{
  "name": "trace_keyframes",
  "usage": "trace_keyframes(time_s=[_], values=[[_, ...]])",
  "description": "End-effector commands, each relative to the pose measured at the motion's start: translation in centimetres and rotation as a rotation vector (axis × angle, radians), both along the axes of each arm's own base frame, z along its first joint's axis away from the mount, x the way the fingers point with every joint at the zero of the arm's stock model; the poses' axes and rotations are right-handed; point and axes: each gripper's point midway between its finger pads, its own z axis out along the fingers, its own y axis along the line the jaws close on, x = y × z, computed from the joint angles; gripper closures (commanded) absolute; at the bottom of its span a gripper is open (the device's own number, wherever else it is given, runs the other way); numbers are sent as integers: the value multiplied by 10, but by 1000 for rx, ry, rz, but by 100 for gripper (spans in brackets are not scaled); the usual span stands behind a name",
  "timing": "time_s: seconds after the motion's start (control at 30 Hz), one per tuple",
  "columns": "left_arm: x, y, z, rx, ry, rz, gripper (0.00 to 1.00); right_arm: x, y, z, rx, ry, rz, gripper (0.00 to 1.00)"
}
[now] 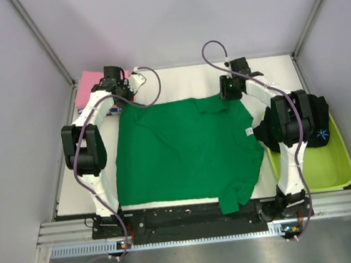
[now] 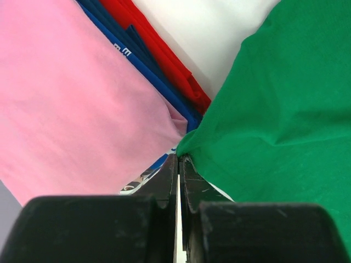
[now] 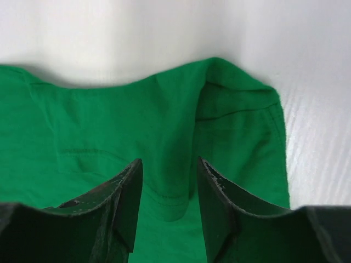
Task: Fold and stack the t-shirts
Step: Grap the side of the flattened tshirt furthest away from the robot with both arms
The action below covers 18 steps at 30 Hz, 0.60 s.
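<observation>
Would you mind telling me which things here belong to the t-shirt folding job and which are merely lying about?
Part of the job:
- green t-shirt, spread flat
- black t-shirt, in the tub
- pink t-shirt, blue printed t-shirt and red t-shirt, folded in a stack

Just lying about:
- lime-green tub
- white table

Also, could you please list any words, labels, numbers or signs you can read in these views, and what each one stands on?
On the blue t-shirt, white print: only two letters show, one perhaps "E"; the rest is hidden in the fold.
On the green t-shirt, a white tag: too small to read.
On the black t-shirt, a blue mark: a star-like sign, no letters legible.
</observation>
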Motion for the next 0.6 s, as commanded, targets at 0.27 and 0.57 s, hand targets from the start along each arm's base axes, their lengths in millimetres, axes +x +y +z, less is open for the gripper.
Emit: trace_keyframes(time_s=[0.27, 0.57], values=[[5, 3, 33, 8, -90, 6, 100, -15, 4, -36, 16, 100, -30, 94], [-4, 9, 42, 64, -107, -32, 100, -32, -31, 61, -62, -37, -63, 100]])
